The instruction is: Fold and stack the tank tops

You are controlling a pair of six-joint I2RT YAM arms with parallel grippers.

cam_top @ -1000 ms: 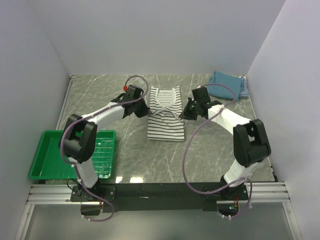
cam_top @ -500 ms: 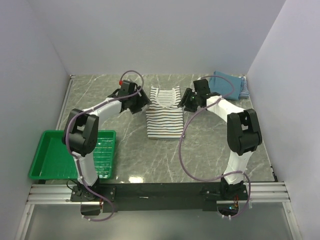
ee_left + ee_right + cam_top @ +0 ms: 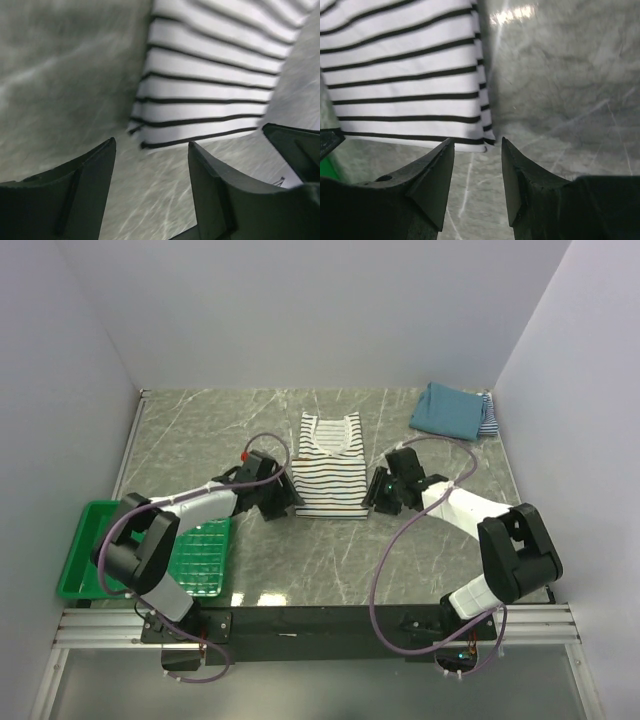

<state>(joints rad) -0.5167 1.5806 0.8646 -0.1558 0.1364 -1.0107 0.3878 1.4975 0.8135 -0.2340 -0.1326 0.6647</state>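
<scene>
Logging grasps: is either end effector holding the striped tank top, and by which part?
Nothing is held. The left end effector and the right end effector are open and empty, each by a near corner of the striped tank top.

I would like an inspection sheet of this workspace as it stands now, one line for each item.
Surface: grey marbled table, no spill seen.
Job's things: black-and-white striped tank top flat at centre; teal tank top folded over fine-striped tank top, far right corner.
Clutter: green basket, near left.
Grippers: left gripper and right gripper open at the striped top's near corners, fingers holding nothing.
Cables: purple cable looping along each arm.
Surroundings: white walls on three sides.
</scene>
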